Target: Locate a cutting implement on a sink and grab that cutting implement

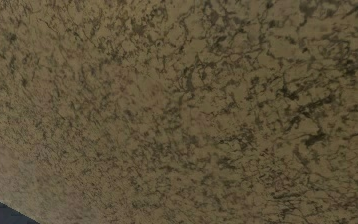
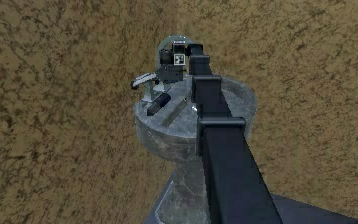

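The arm (image 2: 222,150) is lying extended across a grey pedestal sink (image 2: 242,105), and the end effector (image 2: 145,80) is sitting at the sink's far-left rim, as the arm side view is showing it. This reach is judged to be serving the grab, as it is placing the fingers close by the one candidate item. A small dark elongated object (image 2: 159,101) is lying flat on the left part of the rim, just beside the end effector. Its shape is suiting a cutting implement, though that is a judgement only. Its long axis is running diagonally, from the rim's near-left edge up toward the basin's far side. Which end is handle and which is blade cannot be told. Whether the fingers are spread or pressed together cannot be told, nor whether they are holding anything, since the object is resting on the sink right by them. A brown mottled surface (image 2: 47,130) is lying all round the sink.
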